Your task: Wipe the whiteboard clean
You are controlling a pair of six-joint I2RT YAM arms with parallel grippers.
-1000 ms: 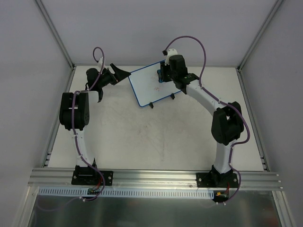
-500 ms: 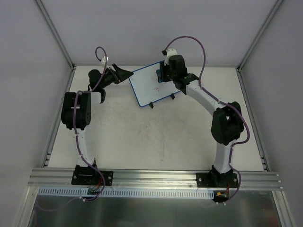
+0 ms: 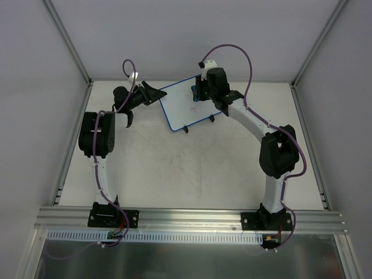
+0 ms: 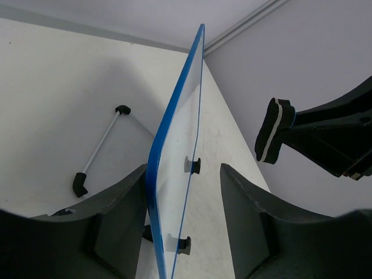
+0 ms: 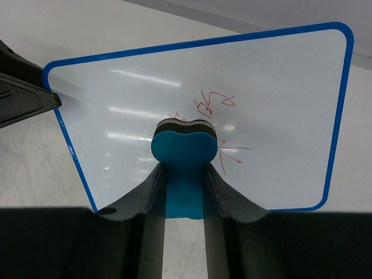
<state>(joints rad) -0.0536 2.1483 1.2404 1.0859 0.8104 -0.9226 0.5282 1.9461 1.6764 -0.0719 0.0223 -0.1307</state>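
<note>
Standing propped on the far middle of the counter (image 3: 192, 174), the whiteboard (image 3: 185, 104) is our starting point: one small white board with rounded corners and a thin blue rim, tilted up on two black feet (image 3: 186, 130) at its near edge. We see thin red scribbles (image 5: 212, 107) near the middle of its face, and fainter red strokes lower down.

Directly in front of those marks is one blue eraser (image 5: 184, 145) with a dark pad. The right end effector (image 5: 184, 174) is clamped tight on its narrow waist. We cannot tell from the wrist view whether the pad touches the board.

At the board's left edge, the left end effector (image 4: 183, 192) straddles the blue rim. Its jaws are partly spread: one finger is just beside the rim, and the other stands clear of the white face, so it is not gripping the board. In the overhead view this end effector (image 3: 152, 93) sits at the board's far-left corner.

We count two arms, white with black joints, each trailing a purple cable (image 3: 232, 49). Both are bolted to one aluminium rail (image 3: 192, 218) along the near edge. The counter is off-white and scuffed, with plain grey walls (image 3: 174, 35) on three sides.
</note>
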